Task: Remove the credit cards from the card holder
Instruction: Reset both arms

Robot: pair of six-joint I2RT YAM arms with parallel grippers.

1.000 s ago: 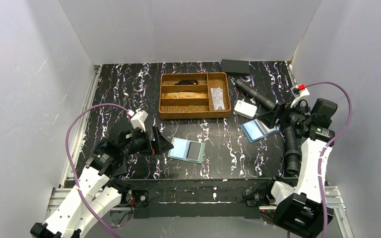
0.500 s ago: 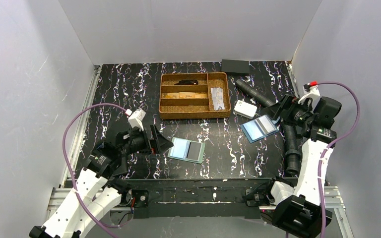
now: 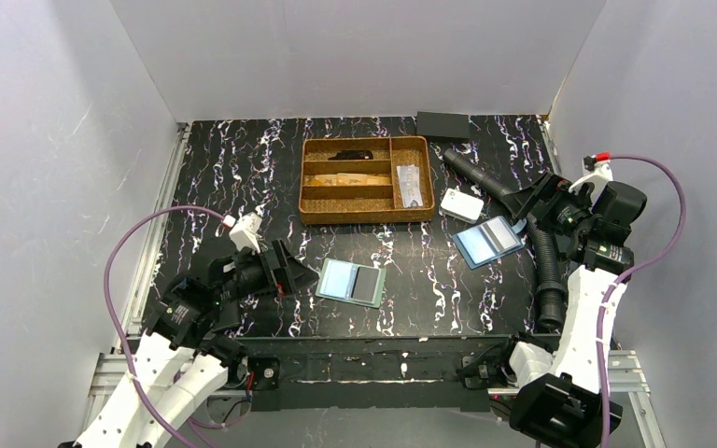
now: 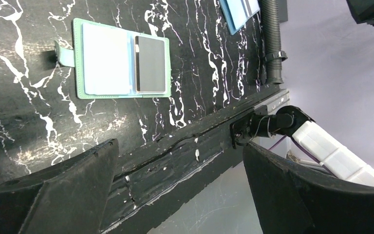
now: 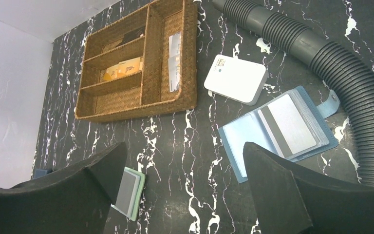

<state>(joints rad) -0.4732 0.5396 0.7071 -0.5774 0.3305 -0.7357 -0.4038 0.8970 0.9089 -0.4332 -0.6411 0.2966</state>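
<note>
The card holder (image 3: 351, 282) lies open and flat on the black marbled table, teal-green with a small tab on its left side (image 4: 121, 58) (image 5: 129, 192). A dark credit card (image 4: 151, 63) shows in its right pocket; the left pocket looks pale and glossy. My left gripper (image 3: 285, 269) hovers just left of the holder, open and holding nothing; in the left wrist view the gripper (image 4: 180, 146) frames the table's front edge. My right gripper (image 3: 529, 201) is open and empty at the far right, well away from the card holder, and its fingers frame bare table (image 5: 185, 146).
A blue holder (image 3: 488, 241) with greyish panels lies below my right gripper. A white box (image 3: 461, 204) sits beside a wicker tray (image 3: 366, 217) with several compartments. A black ribbed hose (image 3: 549, 271) runs along the right side. A flat black box (image 3: 442, 124) lies at the back.
My left arm has drawn back slightly to the left, away from the card holder. My right gripper has pulled up and to the right, off the blue holder. Both stay open.
</note>
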